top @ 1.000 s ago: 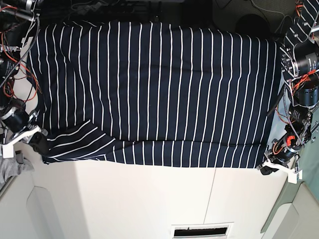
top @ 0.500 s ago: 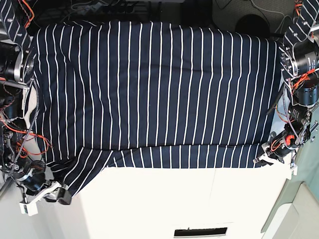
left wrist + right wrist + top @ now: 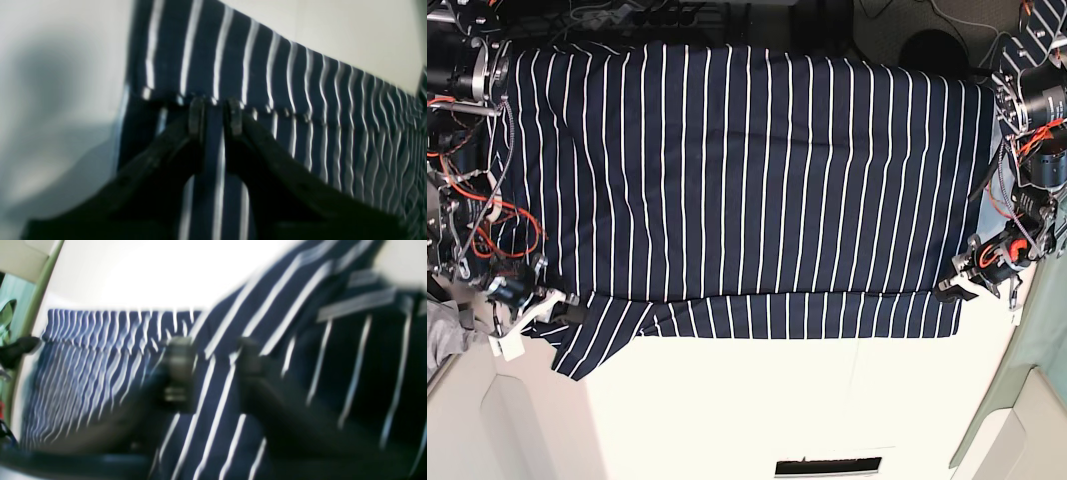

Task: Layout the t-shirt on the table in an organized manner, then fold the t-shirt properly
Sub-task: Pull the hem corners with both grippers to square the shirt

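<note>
The t-shirt (image 3: 747,190) lies spread across the table (image 3: 727,410), one sleeve skewed. My left gripper (image 3: 215,115) is slightly open at its hem; my right gripper (image 3: 213,366) blurs (grip unclear). Folding remains undone.

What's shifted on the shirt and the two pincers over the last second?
The right pincer swung out toward the table's near side and came partway back, dragging the t-shirt sleeve corner out diagonally. The folded hem band stayed about where it was. The left pincer sank slightly and stayed at the opposite hem corner. The shirt body stayed spread flat.
</note>
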